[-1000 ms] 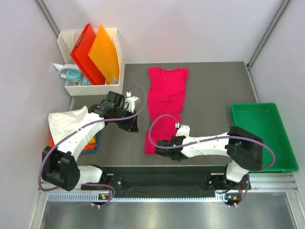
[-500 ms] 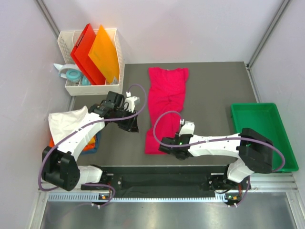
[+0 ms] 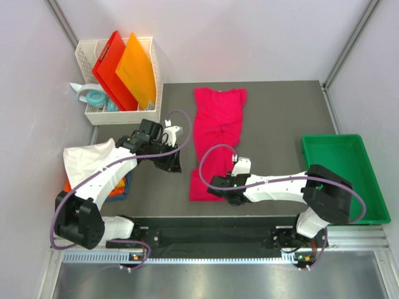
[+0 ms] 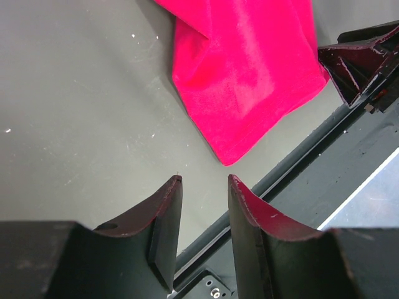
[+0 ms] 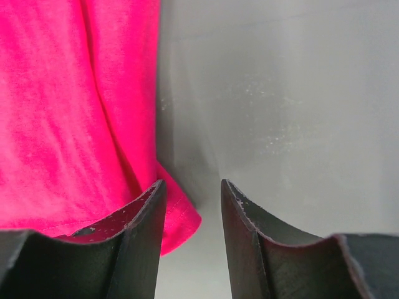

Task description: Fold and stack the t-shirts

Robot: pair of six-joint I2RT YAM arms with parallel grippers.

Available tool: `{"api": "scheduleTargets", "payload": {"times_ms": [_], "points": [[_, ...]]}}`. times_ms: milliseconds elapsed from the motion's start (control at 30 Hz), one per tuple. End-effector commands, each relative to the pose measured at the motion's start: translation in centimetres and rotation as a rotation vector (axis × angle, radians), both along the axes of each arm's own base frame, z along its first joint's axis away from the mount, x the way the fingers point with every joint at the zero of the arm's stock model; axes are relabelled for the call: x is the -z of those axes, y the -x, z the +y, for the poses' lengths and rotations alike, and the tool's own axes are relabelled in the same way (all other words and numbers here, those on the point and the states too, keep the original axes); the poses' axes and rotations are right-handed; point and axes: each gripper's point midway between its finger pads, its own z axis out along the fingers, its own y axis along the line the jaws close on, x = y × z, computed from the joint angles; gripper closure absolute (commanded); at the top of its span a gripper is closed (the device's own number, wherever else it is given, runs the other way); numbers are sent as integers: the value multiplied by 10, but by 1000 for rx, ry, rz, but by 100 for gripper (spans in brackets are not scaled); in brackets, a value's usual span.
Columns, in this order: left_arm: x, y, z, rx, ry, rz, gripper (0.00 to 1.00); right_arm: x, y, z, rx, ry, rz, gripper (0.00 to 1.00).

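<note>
The right hand (image 5: 192, 184) hangs low with its two dark fingers parted and nothing between them. One finger (image 5: 140, 230) sits over the near right corner of the large crimson-pink cloth t-shirt (image 5: 62, 112), and the other is over bare dark grey worktop (image 5: 299, 99). From above, this right hand (image 3: 218, 185) is at the near end of the crimson-pink cloth t-shirt (image 3: 215, 140), which lies in the middle of the worktop (image 3: 280, 118) as a long narrow strip running from far to near, wrinkled about halfway along. The left hand (image 4: 204, 177) is also open and empty, its fingers held apart over bare worktop. It is just left of the shirt's near half and not touching it, and the shirt's near corner shows beyond its fingertips. Further left, at the worktop's edge, a white cloth t-shirt (image 3: 87, 159) lies crumpled on top of the orange and blue folded shirts (image 3: 118, 187). At the far left a white slotted basket (image 3: 153, 75) holds a red plastic board (image 3: 109, 65) and an orange plastic board (image 3: 137, 68), both leaning upright. A green plastic tray (image 3: 345, 137) sits off the right side of the worktop.
</note>
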Motion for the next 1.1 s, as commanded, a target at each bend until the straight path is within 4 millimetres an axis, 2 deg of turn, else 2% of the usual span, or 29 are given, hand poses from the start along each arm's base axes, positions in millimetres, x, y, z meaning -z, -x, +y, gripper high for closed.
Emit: {"api": "scheduleTargets", "payload": {"times_ms": [0,133,233,433,533,633,733,900,933,1033,1067], "points": [[-2,-4,-2,0,13,-27,59,-5,-9,10,-9,-36,-24,59],[0,-5,-3,1,12,-23,59,-3,-7,13,-24,-48,-10,59],[1,-6,-4,2,14,-22,59,7,-1,14,-31,-46,25,60],[3,-6,-4,5,12,-16,59,30,17,8,-18,-73,107,68],[4,-5,-4,4,11,-13,59,39,25,1,-1,-74,136,76],[6,-4,-4,7,14,-6,61,42,30,-5,19,-71,145,100],[9,0,-7,18,26,26,65,38,31,-5,27,-67,139,100],[22,9,-13,50,21,139,66,32,28,-4,22,-45,126,100],[29,9,-13,51,9,176,66,33,28,-4,22,-35,126,100],[34,7,-14,53,-25,251,66,29,27,-1,20,-38,126,100],[24,4,-13,67,-42,263,66,27,26,1,18,-38,121,100]]}}
